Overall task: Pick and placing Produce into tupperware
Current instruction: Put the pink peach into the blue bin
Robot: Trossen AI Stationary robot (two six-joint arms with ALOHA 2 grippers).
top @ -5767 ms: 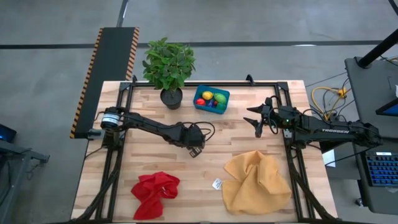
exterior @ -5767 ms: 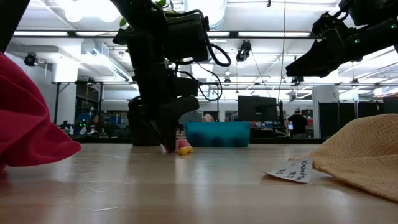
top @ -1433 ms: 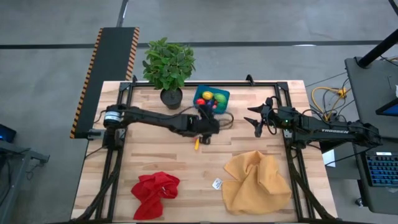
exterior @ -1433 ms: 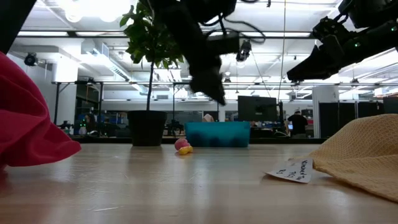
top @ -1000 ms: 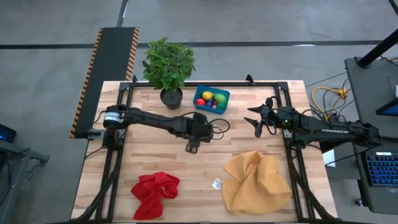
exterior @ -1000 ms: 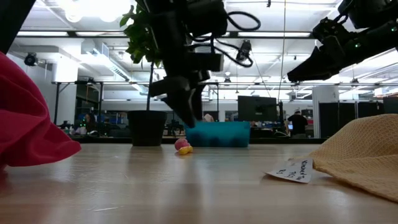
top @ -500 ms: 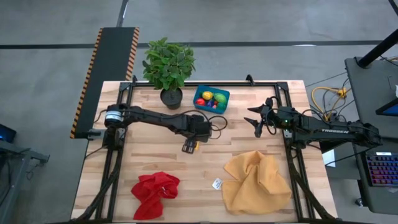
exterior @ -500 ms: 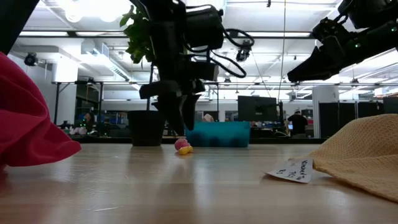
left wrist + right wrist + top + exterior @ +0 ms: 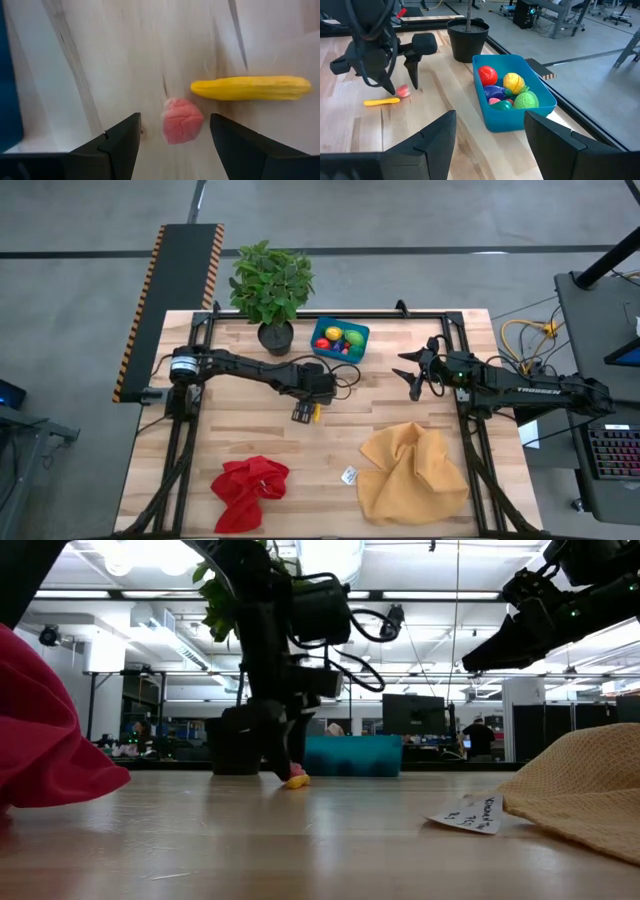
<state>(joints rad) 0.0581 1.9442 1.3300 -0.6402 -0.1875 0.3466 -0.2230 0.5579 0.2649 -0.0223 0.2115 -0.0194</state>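
A small pink piece of produce [image 9: 182, 120] lies on the bare wood with a long yellow piece [image 9: 250, 87] beside it. My left gripper [image 9: 175, 120] points down over them, open; its fingers stand on either side of the pink piece with a gap on both sides. From above, the left gripper [image 9: 302, 413] hides the pink piece, and only the yellow piece [image 9: 316, 412] shows. The teal tupperware [image 9: 340, 338] at the table's far middle holds red, yellow, green and purple produce [image 9: 505, 90]. My right gripper [image 9: 410, 372] waits open above the table at the right.
A potted plant [image 9: 270, 290] stands just left of the tub. A red cloth [image 9: 250, 488] lies at the near left and a mustard-yellow cloth [image 9: 412, 472] at the near right. A small white tag [image 9: 348, 475] lies between the two cloths.
My left gripper has come down from about tub height to just above the table and has shifted a little toward the table's left edge, so that its open fingers now stand around the pink piece. The two loose pieces have not moved.
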